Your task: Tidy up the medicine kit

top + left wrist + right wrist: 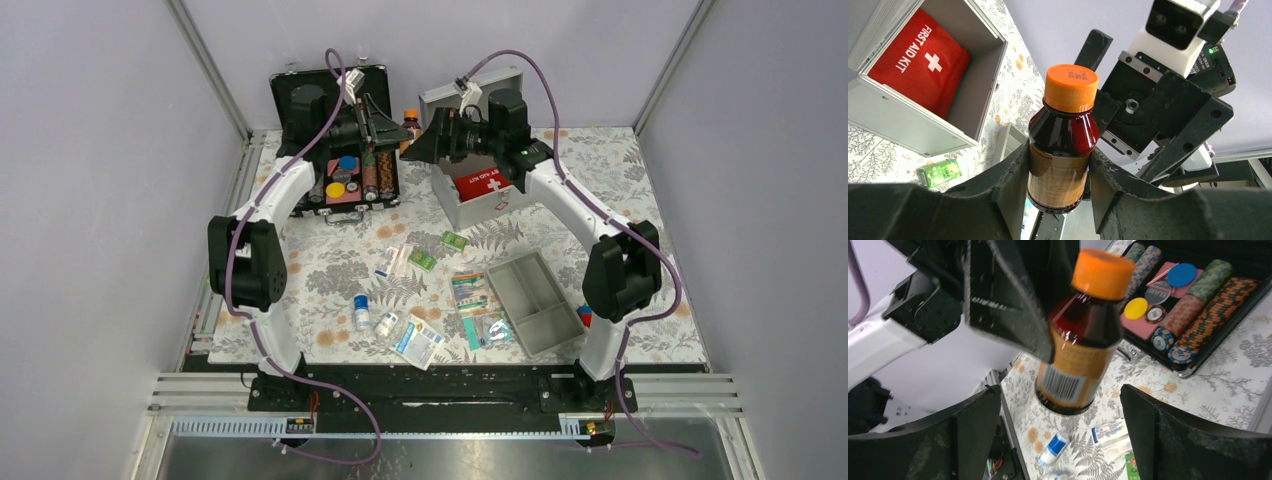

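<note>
while lifted clear of the counter (620,170), pinched tight at the labelled lower body between the two black fingers (1008,175) of the left pincer (1060,185): a dark brown bottle (1064,145) with an orange cap (1071,87), upright in the left wrist view. facing it from the other side, the right pincer (1063,440), spread wide, pinching nothing, one black finger to each side of the bottle in the right wrist view, without touching it. behind and to the left of the two pincers, a black case (345,180) with raised lid, packed with rows of coloured poker chips (1198,305). to the right, beneath the right arm, the medicine kit (480,205): a grey metal box standing open on the flowered counter, lid (470,92) tipped back toward the rear wall, a flat red pouch (918,65) with a white cross and the words "first aid kit" lying inside. well apart from the box, nearer the arm bases on the right, the grey divided tray (535,300), set at an angle on the cloth. between the tray and the left arm, scattered loose: small blue-capped vials (361,310), clear packets (420,340), green packets (455,240), print too small to read.
</note>
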Action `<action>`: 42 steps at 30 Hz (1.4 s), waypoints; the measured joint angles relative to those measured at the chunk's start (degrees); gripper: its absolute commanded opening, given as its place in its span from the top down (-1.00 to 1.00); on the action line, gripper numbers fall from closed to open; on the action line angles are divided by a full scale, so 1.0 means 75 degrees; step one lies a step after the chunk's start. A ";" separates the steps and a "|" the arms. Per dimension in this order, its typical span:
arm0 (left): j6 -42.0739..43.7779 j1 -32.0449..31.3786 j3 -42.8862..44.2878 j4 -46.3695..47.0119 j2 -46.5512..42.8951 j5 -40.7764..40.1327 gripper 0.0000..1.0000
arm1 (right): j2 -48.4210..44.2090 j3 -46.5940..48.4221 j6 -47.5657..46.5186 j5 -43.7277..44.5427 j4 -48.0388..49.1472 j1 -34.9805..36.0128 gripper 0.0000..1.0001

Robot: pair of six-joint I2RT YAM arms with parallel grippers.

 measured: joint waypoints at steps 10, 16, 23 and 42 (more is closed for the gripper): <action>-0.0195 -0.0035 -0.0055 0.0245 0.0000 0.0137 0.66 | 0.0402 0.0493 0.0175 0.0484 0.0003 0.0047 -0.42; -0.0254 -0.0076 -0.0070 0.0344 0.0000 0.0187 0.67 | 0.0414 0.0493 0.0210 0.0455 0.0017 0.0070 -0.01; -0.0187 -0.0064 -0.0090 0.0326 0.0000 0.0181 -0.17 | 0.0414 0.0490 0.0221 0.0323 0.0099 0.0085 0.42; 0.3299 0.0484 0.0306 -0.3937 -0.0373 -0.1620 -0.60 | -0.0064 -0.0930 -0.1958 0.0408 -0.1655 -0.1480 0.53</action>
